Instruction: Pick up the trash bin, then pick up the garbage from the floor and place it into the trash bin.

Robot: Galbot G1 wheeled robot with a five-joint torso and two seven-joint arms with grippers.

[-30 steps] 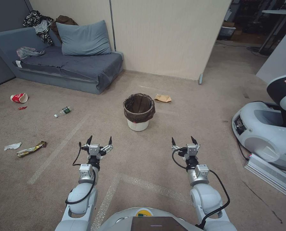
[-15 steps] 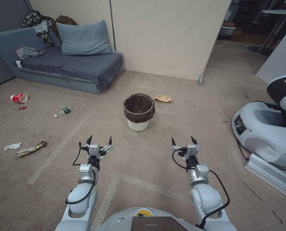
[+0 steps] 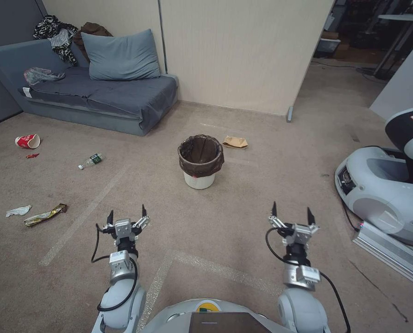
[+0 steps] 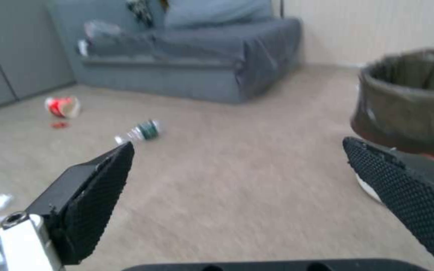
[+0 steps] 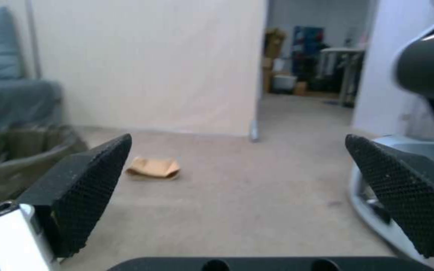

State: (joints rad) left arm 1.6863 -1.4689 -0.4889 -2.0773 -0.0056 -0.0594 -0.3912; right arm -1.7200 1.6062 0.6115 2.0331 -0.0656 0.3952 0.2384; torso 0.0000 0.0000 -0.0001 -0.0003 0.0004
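Note:
The trash bin (image 3: 200, 160) (image 4: 408, 101) (image 5: 11, 158), a white bucket with a brown liner, stands on the carpet ahead of me. Garbage lies around it: a tan paper bag (image 3: 235, 142) (image 5: 153, 168) behind the bin to its right, a green-labelled bottle (image 3: 90, 160) (image 4: 141, 132), a red-and-white cup (image 3: 28, 140) (image 4: 62, 107), a white tissue (image 3: 18, 211) and a gold wrapper (image 3: 45, 214) on the left. My left gripper (image 3: 126, 214) and right gripper (image 3: 291, 213) both hang open and empty, well short of the bin.
A grey sofa (image 3: 95, 92) with a pillow, clothes and a plastic bag stands at the back left. A beige wall panel (image 3: 243, 51) rises behind the bin. Another robot's white base (image 3: 382, 189) and a metal ramp (image 3: 391, 252) sit at the right.
Both arms have drawn back toward my body and spread slightly apart, the left gripper shifting left and the right one right. The bin and litter have not moved.

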